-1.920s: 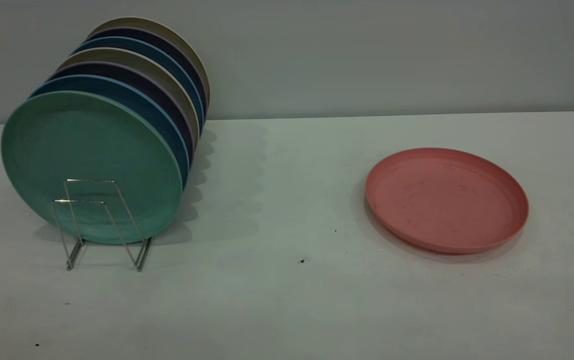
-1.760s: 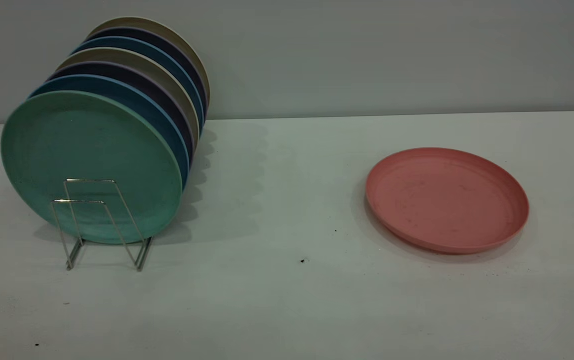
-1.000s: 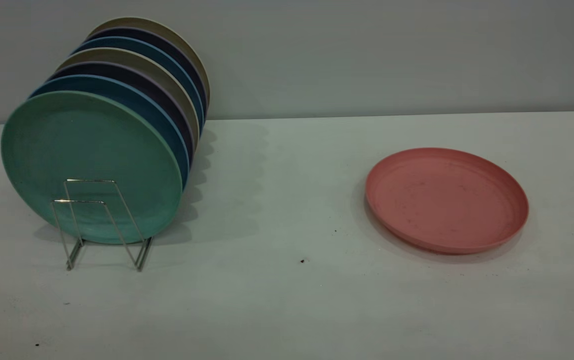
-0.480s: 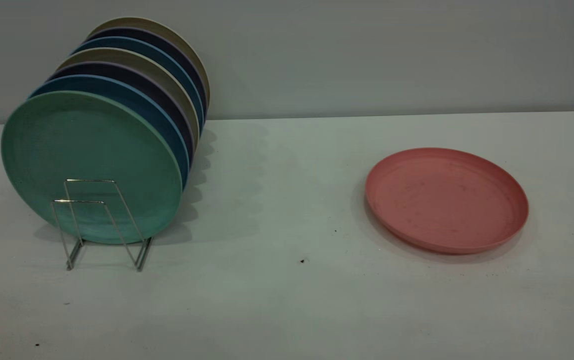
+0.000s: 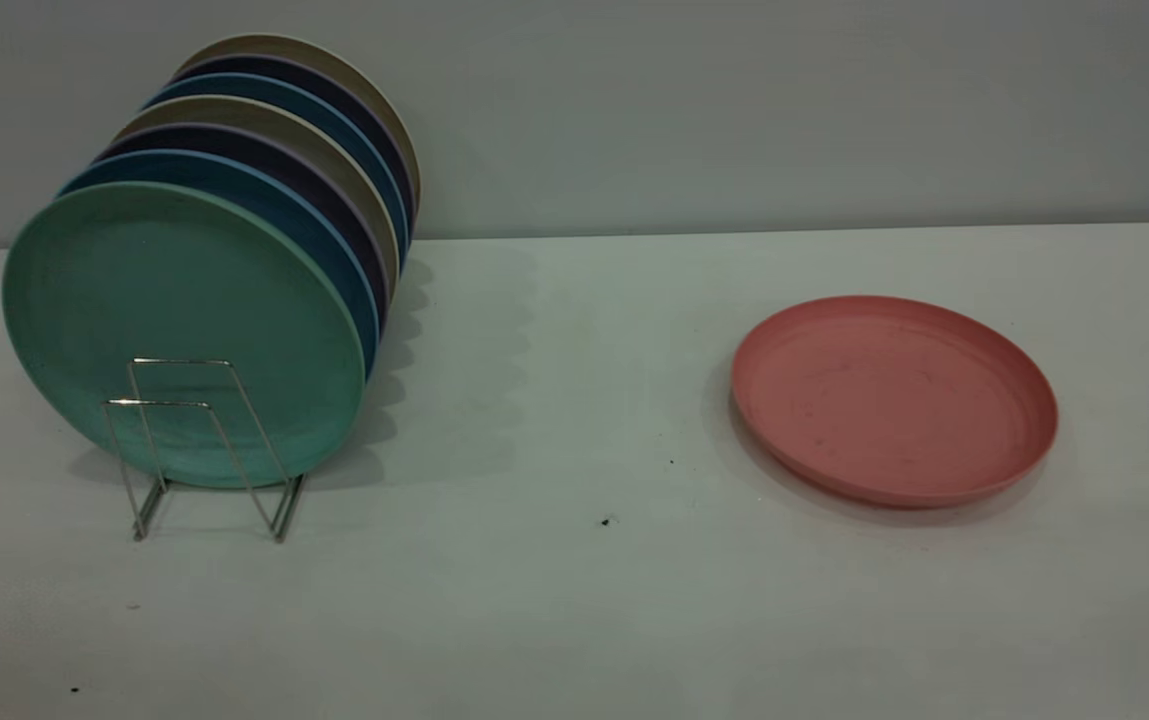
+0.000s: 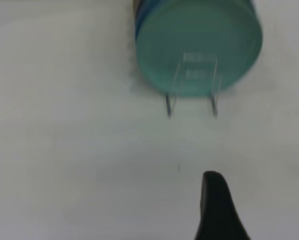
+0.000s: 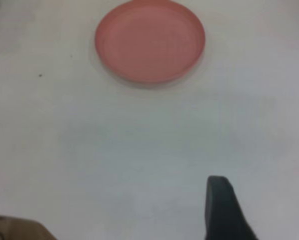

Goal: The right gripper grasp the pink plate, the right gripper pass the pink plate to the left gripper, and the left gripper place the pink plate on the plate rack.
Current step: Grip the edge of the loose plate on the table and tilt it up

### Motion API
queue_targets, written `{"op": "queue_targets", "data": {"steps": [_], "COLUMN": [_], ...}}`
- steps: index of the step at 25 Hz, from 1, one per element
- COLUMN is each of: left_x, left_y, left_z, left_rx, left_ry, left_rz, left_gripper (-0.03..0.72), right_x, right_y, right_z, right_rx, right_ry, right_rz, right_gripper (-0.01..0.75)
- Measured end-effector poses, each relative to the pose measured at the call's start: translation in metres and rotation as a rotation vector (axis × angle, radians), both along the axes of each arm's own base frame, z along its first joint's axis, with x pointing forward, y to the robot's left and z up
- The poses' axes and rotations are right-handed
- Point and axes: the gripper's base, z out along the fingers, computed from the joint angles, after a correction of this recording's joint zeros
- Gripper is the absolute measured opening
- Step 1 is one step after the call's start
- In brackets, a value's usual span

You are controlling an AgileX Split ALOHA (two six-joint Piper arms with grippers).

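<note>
Nothing you can see has changed over the last couple of seconds: in the exterior view the pink plate (image 5: 894, 398) lies flat on the table (image 5: 554, 600) at the right of the frame exactly where it lay before, and the plate rack (image 5: 204, 450) at the left stands as it did, with the green plate (image 5: 179, 330) at the front of its row of upright plates and a free wire loop or two ahead of it. Neither arm has entered the exterior view. In the right wrist view you get one dark finger (image 7: 222, 210) of the right gripper at the lower right of the frame, with the plate well apart from it at the upper middle; a sliver at the far right edge may be the other finger, but I cannot tell how wide the jaws stand. It holds nothing. In the left wrist view a single dark finger (image 6: 217, 207) of the left gripper shows at the bottom, the rack and green plate in the upper part of the frame; its opening I cannot tell either, and it grips nothing. My judgement: the task has not begun, and your first move is bringing the right gripper to the plate's rim.
</note>
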Motion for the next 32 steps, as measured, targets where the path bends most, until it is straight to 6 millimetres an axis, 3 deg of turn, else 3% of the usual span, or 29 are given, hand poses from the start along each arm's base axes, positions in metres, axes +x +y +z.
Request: {"op": "queue_targets", "data": {"steps": [5, 11, 17, 24, 27, 32], "left_x": [0.055, 0.136, 0.206, 0.274, 0.301, 0.335], "left_y": [-0.002, -0.008, -0.020, -0.044, -0.055, -0.088], "left_z": [0.024, 0.025, 0.010, -0.011, -0.020, -0.033], "left_rx": [0.087, 0.137, 0.097, -0.110, -0.217, -0.221], "left_ry": [0.067, 0.256, 0.300, 0.332, 0.342, 0.375], "left_rz": [-0.057, -0.159, -0.269, -0.427, -0.487, -0.608], "left_gripper": [0.564, 0.590, 0.590, 0.590, 0.590, 0.590], "right_x": [0.055, 0.115, 0.169, 0.233, 0.268, 0.319], "right_y": [0.006, 0.016, 0.029, 0.036, 0.026, 0.004], "right_z": [0.015, 0.010, -0.025, -0.076, -0.096, -0.121], "right_rx": [0.006, 0.010, 0.077, 0.097, 0.132, 0.229], "right_ry": [0.113, 0.204, 0.309, 0.391, 0.446, 0.546], "right_rz": [0.000, 0.052, 0.109, 0.103, 0.048, 0.077], "right_gripper": [0.454, 0.517, 0.522, 0.523, 0.523, 0.524]}}
